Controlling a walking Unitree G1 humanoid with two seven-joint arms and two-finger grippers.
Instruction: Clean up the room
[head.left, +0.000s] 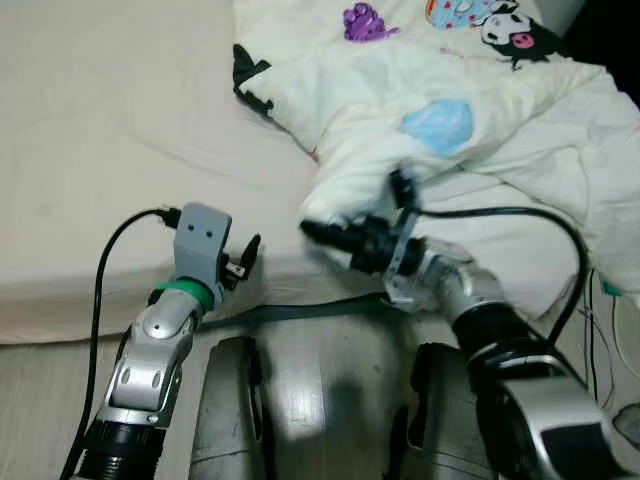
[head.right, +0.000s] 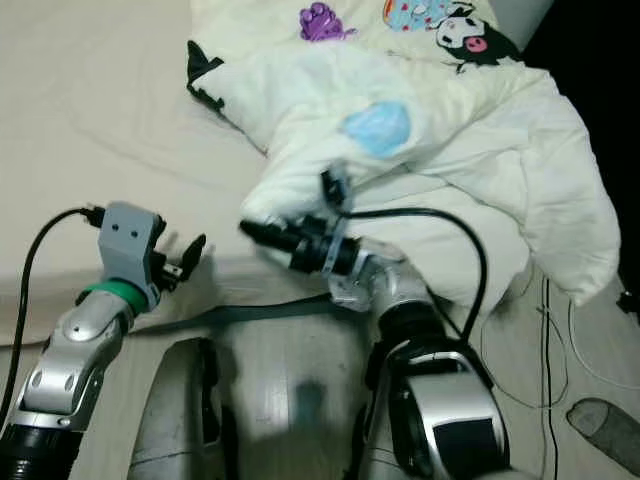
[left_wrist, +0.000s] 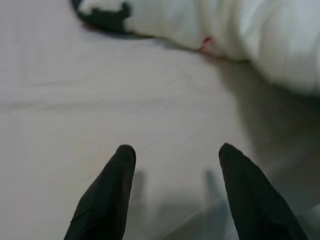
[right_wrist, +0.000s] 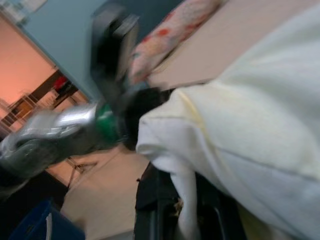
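A crumpled white comforter with cartoon prints lies over the right part of a bed with a beige sheet. My right gripper is at the comforter's lower left corner, near the bed's front edge. In the right wrist view a fold of the comforter hangs down between its black fingers, which look shut on it. My left gripper hovers open above the bare sheet at the front edge, left of the comforter, with nothing between its fingertips.
Pale wooden floor lies between my legs and the bed. Thin cables trail on the floor at the right beside the hanging comforter. A dark strap runs along the bed's front edge. A red-patterned pillow rests at the bed's head.
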